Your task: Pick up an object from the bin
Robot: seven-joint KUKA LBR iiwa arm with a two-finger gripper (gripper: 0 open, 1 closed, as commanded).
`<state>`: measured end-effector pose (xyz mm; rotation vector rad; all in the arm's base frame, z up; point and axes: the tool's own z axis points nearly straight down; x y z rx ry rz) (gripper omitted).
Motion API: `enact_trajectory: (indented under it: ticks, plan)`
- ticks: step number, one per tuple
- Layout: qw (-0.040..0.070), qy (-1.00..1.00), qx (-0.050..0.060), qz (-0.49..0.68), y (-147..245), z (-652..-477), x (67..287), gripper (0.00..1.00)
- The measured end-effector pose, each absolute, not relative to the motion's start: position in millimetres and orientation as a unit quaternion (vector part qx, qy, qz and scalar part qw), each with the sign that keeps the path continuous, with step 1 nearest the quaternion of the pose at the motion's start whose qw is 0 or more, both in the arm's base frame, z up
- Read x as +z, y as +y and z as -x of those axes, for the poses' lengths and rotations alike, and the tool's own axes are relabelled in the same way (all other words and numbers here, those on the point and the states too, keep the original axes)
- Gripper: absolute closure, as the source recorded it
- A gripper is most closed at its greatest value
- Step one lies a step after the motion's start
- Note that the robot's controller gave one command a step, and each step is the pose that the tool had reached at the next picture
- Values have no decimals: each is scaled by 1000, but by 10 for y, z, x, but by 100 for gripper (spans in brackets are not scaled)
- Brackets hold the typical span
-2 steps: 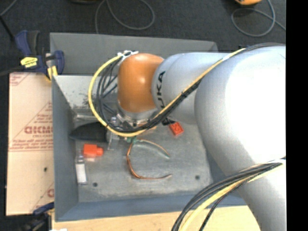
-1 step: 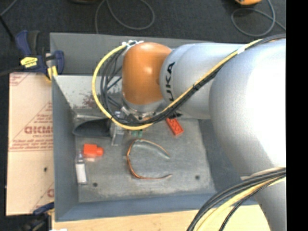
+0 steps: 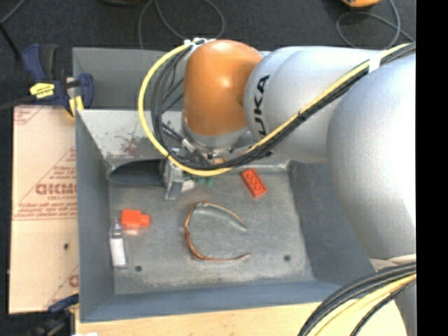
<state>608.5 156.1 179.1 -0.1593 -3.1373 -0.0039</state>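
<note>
Grey metal forms the bin (image 3: pixel 276 233), and the end effector (image 3: pixel 176 179) hangs low near its back wall, a little left of the frame's middle; whether it is open or closed I cannot tell. Nearest lie a small red brick (image 3: pixel 254 183) to its right and a thin brown curved frame (image 3: pixel 187 235) below it. An orange block (image 3: pixel 134 220) and a small silver piece (image 3: pixel 117 248) lie at lower left.
</note>
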Motion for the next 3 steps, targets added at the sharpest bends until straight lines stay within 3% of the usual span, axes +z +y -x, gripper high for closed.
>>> enact_trajectory:
  ticks: [1, 2, 3]
  plan:
    - [-1, -997, -1, 77, 1567, -6120, 1534, 100]
    - [8, -997, 1, 82, 1539, -6071, 1759, 100]
    - [1, -996, -1, 89, 1460, -6154, 2409, 100]
